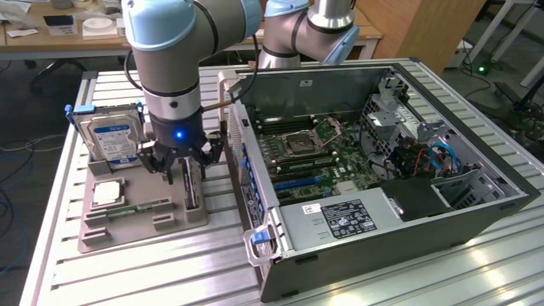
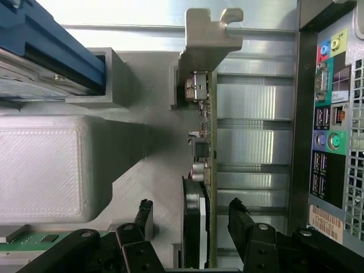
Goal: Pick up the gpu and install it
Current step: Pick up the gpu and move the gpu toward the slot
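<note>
Fig. | Tool point(image 1: 183, 169): jaws spread wide, straddling gpu point(image 2: 196, 239), nothing gripped | gpu: upright on edge in tray point(image 1: 127, 233) slot, beside computer case point(image 1: 399, 245) | Risk: off-centre closure could tilt card or pinch board components.

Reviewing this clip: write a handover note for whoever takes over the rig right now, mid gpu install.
The gripper is open, with one finger on each side of the gpu and a gap on both sides, so nothing is held.
The gpu stands on edge in the grey holder tray, outside the open computer case. The hard drive stands in the same tray.
Done: the gripper is lined up over the gpu.
Left: the card is not yet gripped or lifted, and it is not in the case.
</note>
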Controlling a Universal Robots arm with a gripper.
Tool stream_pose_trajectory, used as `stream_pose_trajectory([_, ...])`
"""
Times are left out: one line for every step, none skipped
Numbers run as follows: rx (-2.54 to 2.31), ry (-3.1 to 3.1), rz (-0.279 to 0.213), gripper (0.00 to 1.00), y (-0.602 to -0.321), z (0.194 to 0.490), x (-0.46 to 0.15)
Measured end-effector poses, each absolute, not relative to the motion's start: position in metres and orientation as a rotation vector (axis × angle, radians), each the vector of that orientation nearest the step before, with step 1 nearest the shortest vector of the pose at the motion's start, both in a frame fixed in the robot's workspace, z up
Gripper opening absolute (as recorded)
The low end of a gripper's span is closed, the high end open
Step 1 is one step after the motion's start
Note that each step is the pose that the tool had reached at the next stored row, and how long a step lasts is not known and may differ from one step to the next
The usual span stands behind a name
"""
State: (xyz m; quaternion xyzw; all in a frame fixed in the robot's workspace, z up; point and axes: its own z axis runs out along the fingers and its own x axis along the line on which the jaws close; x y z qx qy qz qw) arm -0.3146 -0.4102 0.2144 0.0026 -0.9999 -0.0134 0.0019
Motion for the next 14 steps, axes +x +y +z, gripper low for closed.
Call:
stream_pose_trajectory([0.008, -3.137, -0.042, 0.65, -0.4102, 0.2142, -0.3146])
stream_pose_trajectory([0.008, -3.137, -0.042, 0.65, -0.4102, 0.214, -0.3146])
stream_pose_trajectory([0.008, -3.138, -0.041, 0.65, -0.4102, 0.2137, -0.3146])
stream_pose_trajectory([0.008, -3.138, -0.041, 0.65, -0.4101, 0.2135, -0.3145])
stream_pose_trajectory([0.008, -3.138, -0.04, 0.65, -0.4102, 0.2133, -0.3144])
stream_pose_trajectory([0.008, -3.138, -0.04, 0.64, -0.4102, 0.2133, -0.3144])
stream_pose_trajectory([0.008, -3.137, -0.039, 0.57, -0.4102, 0.2132, -0.3144])
stream_pose_trajectory([0.008, -3.138, -0.039, 0.51, -0.4102, 0.2131, -0.3144])
stream_pose_trajectory([0.008, -3.138, -0.039, 0.51, -0.4102, 0.2131, -0.3144])
stream_pose_trajectory([0.008, -3.138, -0.04, 0.51, -0.4102, 0.2131, -0.3144])
stream_pose_trajectory([0.008, -3.138, -0.04, 0.44, -0.4102, 0.2131, -0.3144])
stream_pose_trajectory([0.008, -3.138, -0.039, 0.44, -0.4102, 0.2131, -0.3144])
stream_pose_trajectory([0.008, -3.138, -0.039, 0.44, -0.4102, 0.2131, -0.3144])
stream_pose_trajectory([0.008, -3.138, -0.04, 0.44, -0.4101, 0.2129, -0.3143])
